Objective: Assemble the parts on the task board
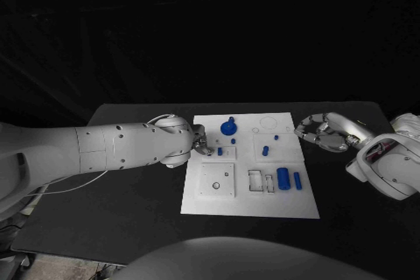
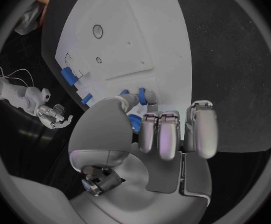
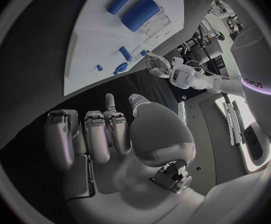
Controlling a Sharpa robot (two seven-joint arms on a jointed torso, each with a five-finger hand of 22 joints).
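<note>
Two hands were in view over the black worktop [image 1: 131, 195]. The left hand [image 1: 194, 143] sat at the left edge of the task board [image 1: 249, 201], its fingertips down on a small blue part [image 1: 220, 150] in the square block near the board's middle. In the left wrist view the thumb and a finger closed around that small blue part [image 2: 141, 94], the remaining fingers curled in toward the palm, one apart from the other two. Judged from this, the step in hand was seating that part in its recess. To do it well, the part should be kept upright, lined up over the recess and pressed straight down, with the board not pushed sideways.

The right hand [image 1: 320, 133] hung just off the board's right edge, fingers curled inward, nothing seen in them and apart from the board.

Other parts lay on the board: a round blue knob [image 1: 228, 127] near the far edge, a short peg [image 1: 265, 150] right of centre, and a thick cylinder [image 1: 283, 177] with a slimmer one [image 1: 297, 180] beside it nearer the robot.
</note>
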